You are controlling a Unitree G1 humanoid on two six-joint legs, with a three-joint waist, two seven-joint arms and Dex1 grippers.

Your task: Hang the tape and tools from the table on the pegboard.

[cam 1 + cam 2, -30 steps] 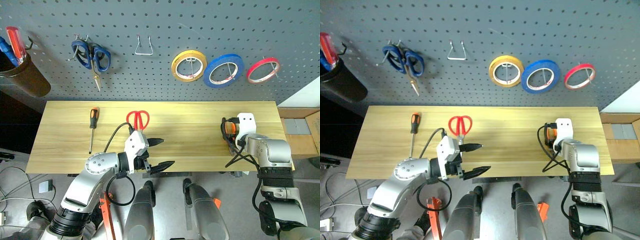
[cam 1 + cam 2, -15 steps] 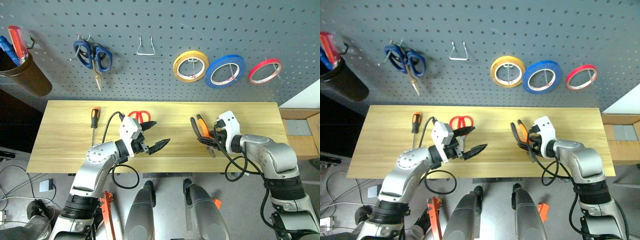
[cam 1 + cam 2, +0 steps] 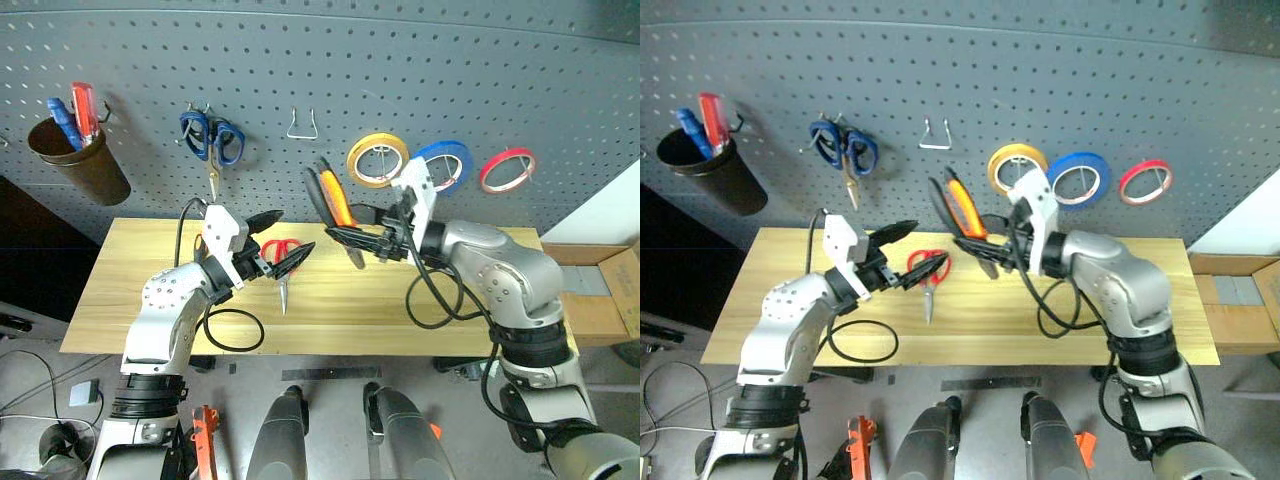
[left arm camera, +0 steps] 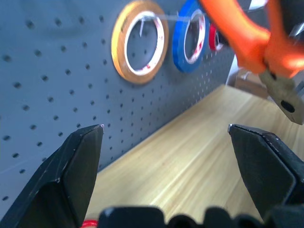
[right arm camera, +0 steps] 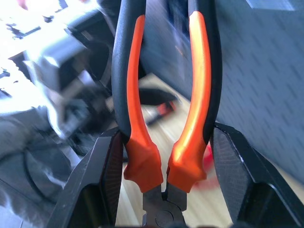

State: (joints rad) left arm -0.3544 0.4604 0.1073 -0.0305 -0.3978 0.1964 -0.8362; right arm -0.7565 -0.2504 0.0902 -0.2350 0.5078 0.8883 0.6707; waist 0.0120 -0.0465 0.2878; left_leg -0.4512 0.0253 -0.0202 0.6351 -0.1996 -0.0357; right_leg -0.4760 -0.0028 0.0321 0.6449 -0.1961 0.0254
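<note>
Right gripper [image 3: 362,236] pinching pliers [image 3: 335,207] near the pegboard [image 3: 400,70], left gripper [image 3: 280,237] spread, partly hiding red scissors [image 3: 282,262] on table [image 3: 120,300].

I've lifted the pliers [image 3: 335,205] off the counter [image 3: 150,290] in my right pincer [image 3: 352,232], swinging them toward ten o'clock, near the pegboard [image 3: 400,70]. My left pincer [image 3: 285,240] rose, seemingly above the red-handled scissors [image 3: 283,262].

right hand [image 3: 362,232] grips pliers [image 3: 335,205] | left hand [image 3: 283,240] open, empty
</note>
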